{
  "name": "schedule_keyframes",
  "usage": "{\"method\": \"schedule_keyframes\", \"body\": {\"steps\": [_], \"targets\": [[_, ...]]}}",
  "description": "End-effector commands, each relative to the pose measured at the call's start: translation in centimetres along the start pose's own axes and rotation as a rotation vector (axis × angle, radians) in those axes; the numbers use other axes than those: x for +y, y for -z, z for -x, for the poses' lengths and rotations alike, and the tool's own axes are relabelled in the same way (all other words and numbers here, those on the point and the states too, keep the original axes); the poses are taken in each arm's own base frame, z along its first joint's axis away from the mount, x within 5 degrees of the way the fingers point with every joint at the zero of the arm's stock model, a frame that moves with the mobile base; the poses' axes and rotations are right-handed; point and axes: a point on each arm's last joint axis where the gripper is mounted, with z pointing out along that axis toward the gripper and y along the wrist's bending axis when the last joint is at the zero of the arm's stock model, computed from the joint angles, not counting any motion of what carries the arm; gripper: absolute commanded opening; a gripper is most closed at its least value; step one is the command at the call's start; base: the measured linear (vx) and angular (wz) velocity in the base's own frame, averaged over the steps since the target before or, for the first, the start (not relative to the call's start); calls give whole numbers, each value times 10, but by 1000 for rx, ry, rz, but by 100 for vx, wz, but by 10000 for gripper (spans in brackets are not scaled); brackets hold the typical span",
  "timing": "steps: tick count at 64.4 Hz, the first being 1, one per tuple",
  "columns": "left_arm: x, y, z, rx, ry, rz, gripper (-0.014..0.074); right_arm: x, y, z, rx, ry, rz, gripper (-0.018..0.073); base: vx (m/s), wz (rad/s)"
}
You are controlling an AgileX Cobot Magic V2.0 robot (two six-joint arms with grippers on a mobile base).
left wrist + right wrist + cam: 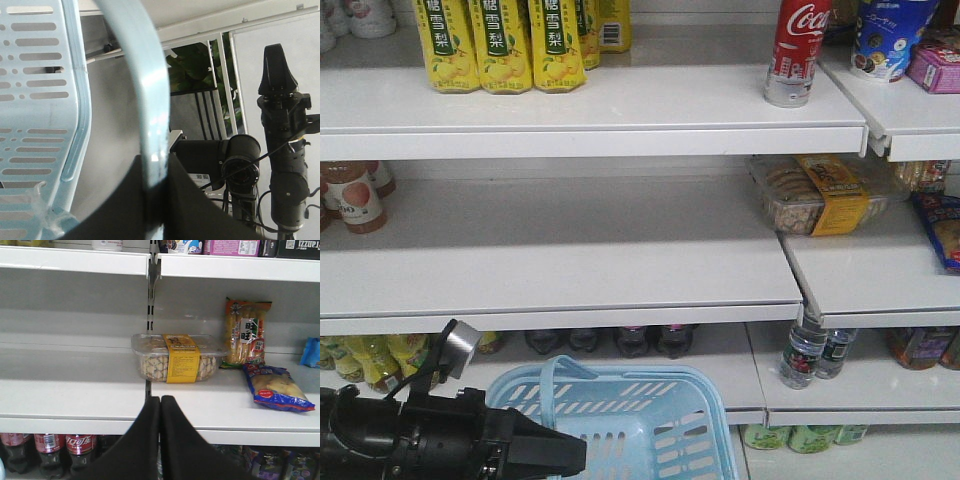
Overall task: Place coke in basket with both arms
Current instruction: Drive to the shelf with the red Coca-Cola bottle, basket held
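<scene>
While the left end effector [576,457] clasps the basket [655,440], coke [798,50] stands far above.

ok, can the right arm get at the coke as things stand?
Probably yes. The coke stands alone near the top shelf front edge, nothing before it. But the right gripper is shut and faces the middle shelf, so it must rise and open.

Bare shelf [670,100] lies wide open left of the coke [798,50], up to the yellow bottles [505,45]; a blue-and-white pack [890,35] crowds its right side
</scene>
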Motion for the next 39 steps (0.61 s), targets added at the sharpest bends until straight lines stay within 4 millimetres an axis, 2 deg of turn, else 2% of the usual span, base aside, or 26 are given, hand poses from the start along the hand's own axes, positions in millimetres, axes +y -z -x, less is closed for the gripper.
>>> {"method": "schedule_keyframes", "body": {"steps": [1,39], "targets": [[-20,3,4,-41,-17,-122,-6,0,1,5,-76,11,-4,-10,5,11],[-20,3,4,-41,-17,-122,-6,0,1,5,-77,11,-4,-10,6,7]]}}
